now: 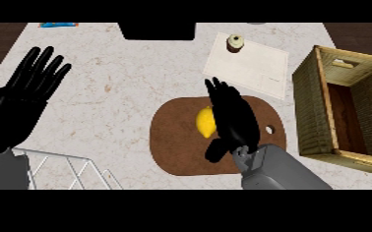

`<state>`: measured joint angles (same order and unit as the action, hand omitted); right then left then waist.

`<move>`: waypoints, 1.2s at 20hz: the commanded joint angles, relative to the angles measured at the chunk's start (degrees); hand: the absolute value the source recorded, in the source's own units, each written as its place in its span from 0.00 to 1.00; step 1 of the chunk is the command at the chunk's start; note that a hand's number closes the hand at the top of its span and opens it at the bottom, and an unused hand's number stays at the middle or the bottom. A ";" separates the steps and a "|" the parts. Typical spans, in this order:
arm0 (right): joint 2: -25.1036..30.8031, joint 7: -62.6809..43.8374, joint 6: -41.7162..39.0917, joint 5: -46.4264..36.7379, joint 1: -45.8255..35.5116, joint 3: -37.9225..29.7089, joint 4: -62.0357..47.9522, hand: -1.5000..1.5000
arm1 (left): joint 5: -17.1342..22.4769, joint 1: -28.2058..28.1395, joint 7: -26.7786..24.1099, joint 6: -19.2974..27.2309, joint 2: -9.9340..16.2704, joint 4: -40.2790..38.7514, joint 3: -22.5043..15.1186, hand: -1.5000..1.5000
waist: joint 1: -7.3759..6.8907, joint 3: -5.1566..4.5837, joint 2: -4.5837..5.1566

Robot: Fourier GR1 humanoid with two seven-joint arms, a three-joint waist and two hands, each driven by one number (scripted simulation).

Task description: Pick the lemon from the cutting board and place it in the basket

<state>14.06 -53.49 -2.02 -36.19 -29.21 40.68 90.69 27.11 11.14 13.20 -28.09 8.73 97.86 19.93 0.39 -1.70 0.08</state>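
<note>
A yellow lemon (205, 122) lies near the middle of a brown rounded cutting board (174, 147). My right hand (234, 118) hovers over the board just right of the lemon and covers its right side. Its fingers are straight and point away from me, with the thumb low at the left. The wicker basket (311, 103) stands at the right edge of the counter, its wooden bottom showing. My left hand (27, 96) rests open at the far left, fingers up.
A pale mat (254, 73) with a small pale-topped cupcake (234, 43) lies behind the board. A black block (158, 30) sits at the back centre, a blue item (58, 24) at the back left. A white wire rack (69, 172) occupies the front left corner.
</note>
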 commanded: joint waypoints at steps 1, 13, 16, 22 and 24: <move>-0.34 -0.95 -1.06 -0.79 -0.23 0.71 -0.88 0.00 | -17.31 -0.89 -0.09 2.02 5.37 1.88 -2.68 0.50 | 0.43 1.84 0.32; -2.82 -0.34 -0.24 -2.32 -0.95 -0.06 -8.59 0.00 | -17.99 -1.80 -0.81 1.05 3.47 3.45 -3.04 0.50 | -0.31 1.89 0.45; -3.94 -0.30 0.59 -3.09 0.26 1.24 -8.97 0.00 | -18.33 -1.00 -1.23 0.68 4.07 2.22 -2.36 0.50 | 0.38 1.87 0.45; -3.44 2.68 0.64 -1.61 1.04 -0.13 -12.18 0.00 | -18.22 -0.81 -0.68 1.27 3.27 1.97 -2.10 0.50 | 0.43 1.91 0.57; -5.23 2.65 0.54 -1.14 0.31 -0.23 -13.69 0.00 | -18.94 -0.77 -1.44 0.95 2.98 2.51 -2.31 0.50 | -0.06 1.92 0.74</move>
<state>10.07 -51.60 -1.25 -38.15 -28.48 40.89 78.79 26.15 11.35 12.01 -29.88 8.05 97.80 21.36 0.34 -1.38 0.32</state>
